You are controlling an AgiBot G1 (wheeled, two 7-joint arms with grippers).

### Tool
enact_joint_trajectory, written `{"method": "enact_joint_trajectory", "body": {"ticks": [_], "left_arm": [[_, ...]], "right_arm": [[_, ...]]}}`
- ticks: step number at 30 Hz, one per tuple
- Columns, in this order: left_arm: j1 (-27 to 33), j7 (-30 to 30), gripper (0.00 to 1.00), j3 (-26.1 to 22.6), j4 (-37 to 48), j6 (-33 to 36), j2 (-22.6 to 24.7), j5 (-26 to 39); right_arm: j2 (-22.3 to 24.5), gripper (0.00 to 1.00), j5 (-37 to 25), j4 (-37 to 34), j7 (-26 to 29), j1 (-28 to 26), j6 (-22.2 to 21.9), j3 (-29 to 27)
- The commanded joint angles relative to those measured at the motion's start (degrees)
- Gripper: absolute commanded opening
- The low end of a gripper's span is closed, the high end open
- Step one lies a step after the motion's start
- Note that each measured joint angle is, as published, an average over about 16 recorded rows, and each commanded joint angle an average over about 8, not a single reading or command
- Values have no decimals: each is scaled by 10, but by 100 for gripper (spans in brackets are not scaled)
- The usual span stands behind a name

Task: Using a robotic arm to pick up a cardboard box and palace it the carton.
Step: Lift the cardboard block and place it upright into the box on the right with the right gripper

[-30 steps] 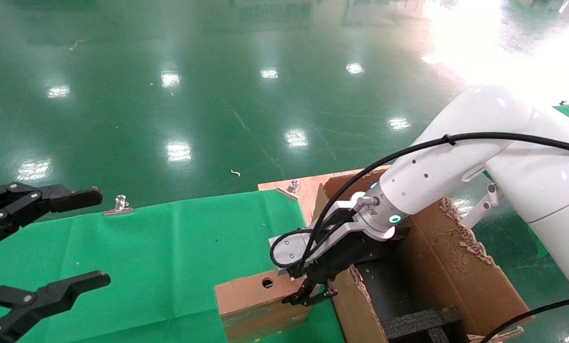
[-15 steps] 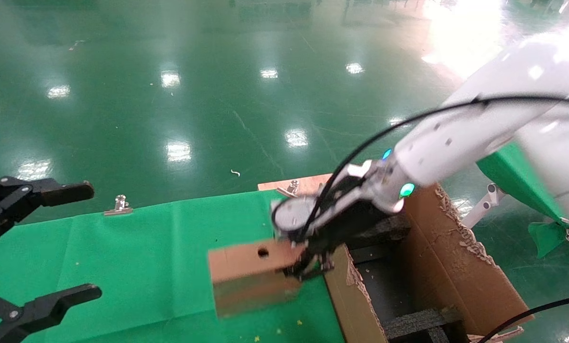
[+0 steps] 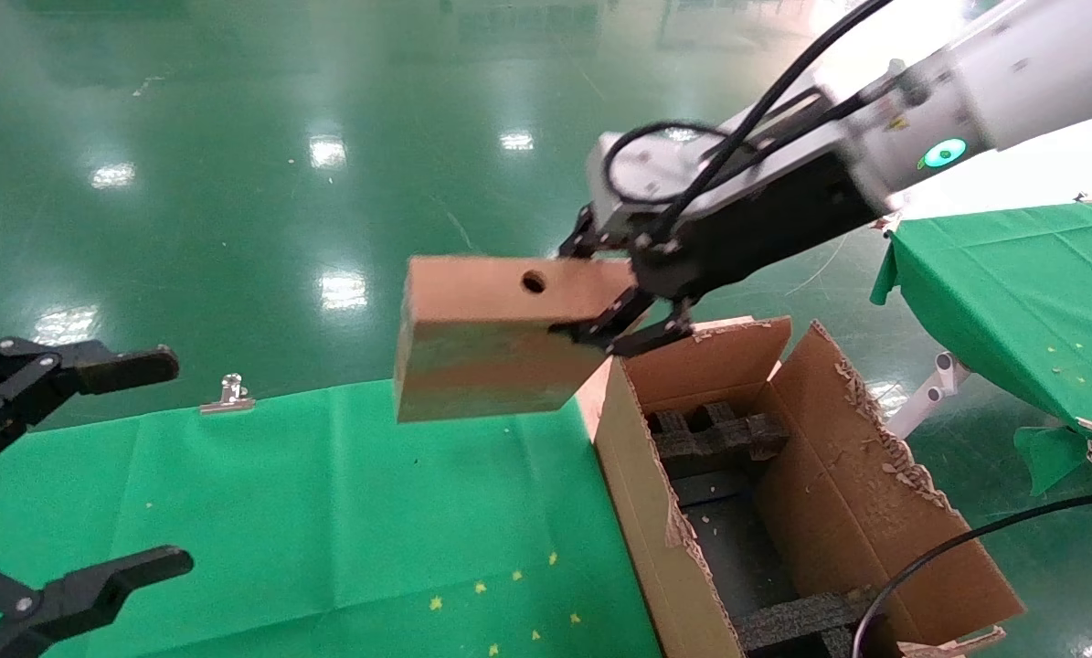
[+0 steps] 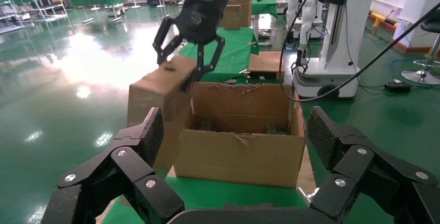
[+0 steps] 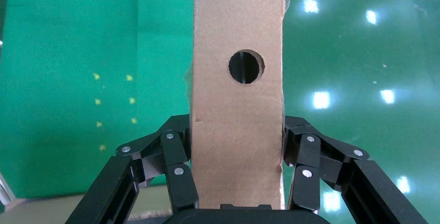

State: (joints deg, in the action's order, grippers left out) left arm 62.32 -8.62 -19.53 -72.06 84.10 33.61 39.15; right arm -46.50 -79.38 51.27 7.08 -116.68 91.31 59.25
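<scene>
While my right claw grips the cardboard box aloft beside the carton, I judge carry-over comes next: swing over the opening, then lower

Cardboard box in air above worktop, left of carton; carton beside worktop's right edge.

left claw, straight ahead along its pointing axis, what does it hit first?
Probably the carton: the open left claw points at its near wall. The cardboard box, held by the right claw, is slightly off that line; depth unclear.
</scene>
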Motion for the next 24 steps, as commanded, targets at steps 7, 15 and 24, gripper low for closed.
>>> {"method": "enact_joint_trajectory", "body": {"ticks": [7,15,24], "left_arm": [[0,0,100,0,0,0,0,0],[0,0,100,0,0,0,0,0],[0,0,100,0,0,0,0,0]], "right_arm": [[67,0,12,-9,-2,-69,2,80],[175,0,-6,34,33,-131,1,172],[271,0,-24,82,67,-168,-2,254]]}}
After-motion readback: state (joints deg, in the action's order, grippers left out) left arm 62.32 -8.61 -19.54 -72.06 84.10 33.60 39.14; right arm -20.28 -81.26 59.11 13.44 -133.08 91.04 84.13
